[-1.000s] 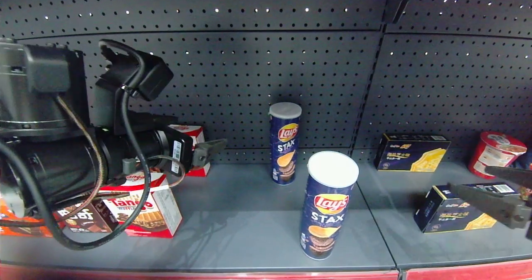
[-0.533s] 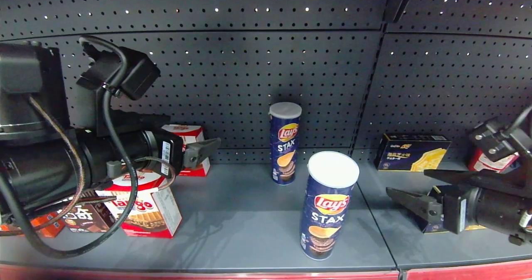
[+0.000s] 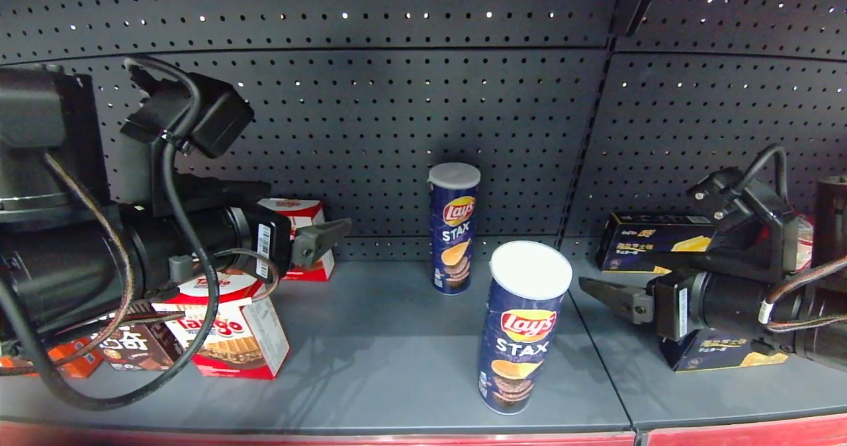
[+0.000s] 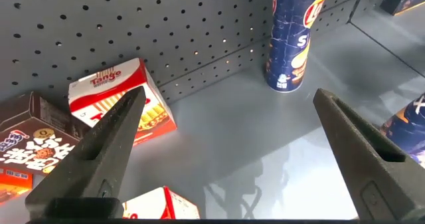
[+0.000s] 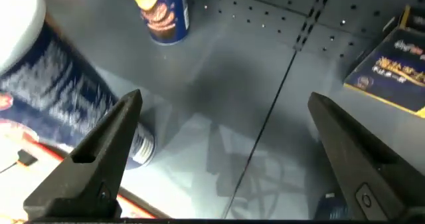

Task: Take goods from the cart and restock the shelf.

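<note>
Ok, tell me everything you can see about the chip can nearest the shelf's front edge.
The front chip can is a tall dark blue tube, seemingly cardboard, with a flat white lid and chips pictured low on it. It stands upright near the front edge of the grey shelf, apart from the second can behind it. Only the shelf touches it.

Navy chip cans (image 3: 521, 330), red-white wafer box (image 3: 228, 330), grey shelf (image 3: 384, 347)

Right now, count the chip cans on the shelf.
2. The back can stands by the pegboard; the front can stands near the shelf edge. Others may be hidden.
</note>
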`<state>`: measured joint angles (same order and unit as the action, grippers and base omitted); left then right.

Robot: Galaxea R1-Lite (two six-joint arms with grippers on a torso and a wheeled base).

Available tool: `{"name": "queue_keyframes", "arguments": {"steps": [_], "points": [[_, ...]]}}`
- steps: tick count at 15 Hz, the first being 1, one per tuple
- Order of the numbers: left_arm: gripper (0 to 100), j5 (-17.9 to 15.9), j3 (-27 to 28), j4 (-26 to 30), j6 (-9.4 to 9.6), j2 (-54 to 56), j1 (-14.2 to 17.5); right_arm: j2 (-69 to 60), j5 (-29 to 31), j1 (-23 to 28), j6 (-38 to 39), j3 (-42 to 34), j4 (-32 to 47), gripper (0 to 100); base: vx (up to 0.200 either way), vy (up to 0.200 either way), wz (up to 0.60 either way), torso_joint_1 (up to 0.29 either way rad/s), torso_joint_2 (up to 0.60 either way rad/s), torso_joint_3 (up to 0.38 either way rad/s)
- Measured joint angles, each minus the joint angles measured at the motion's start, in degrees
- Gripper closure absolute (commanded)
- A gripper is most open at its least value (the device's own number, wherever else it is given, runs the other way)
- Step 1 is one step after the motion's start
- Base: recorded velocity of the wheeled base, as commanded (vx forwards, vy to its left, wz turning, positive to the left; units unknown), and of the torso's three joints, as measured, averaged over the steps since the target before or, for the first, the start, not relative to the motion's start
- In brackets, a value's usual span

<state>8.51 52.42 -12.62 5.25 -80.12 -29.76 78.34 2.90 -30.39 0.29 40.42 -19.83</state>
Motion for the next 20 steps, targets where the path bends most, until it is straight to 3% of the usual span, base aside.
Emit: {"name": "queue_keyframes", "arguments": {"steps": [5,8,15,20], "points": [[0,-0.1,-0.5,0.0,0.11,0.0,0.1,1.3,5.5,-2.5,-0.1,-0.2,0.5,0,0.0,0.0,0.0,0.0,0.0,0.0],[0,-0.1,-0.7,-0.2,0.05,0.0,0.1,3.1,10.4,-7.2,0.0,-0.5,2.6,0,0.0,0.0,0.0,0.0,0.0,0.0],[0,-0.1,-2.0,-2.8,0.02,-0.1,1.1,3.9,10.9,-9.7,0.0,-8.3,1.7,0,0.0,0.0,0.0,0.0,0.0,0.0],[0,-0.1,-2.1,-2.8,0.02,-0.5,1.3,4.2,10.7,-9.6,0.0,-8.5,1.1,0,0.0,0.0,0.0,0.0,0.0,0.0]]}}
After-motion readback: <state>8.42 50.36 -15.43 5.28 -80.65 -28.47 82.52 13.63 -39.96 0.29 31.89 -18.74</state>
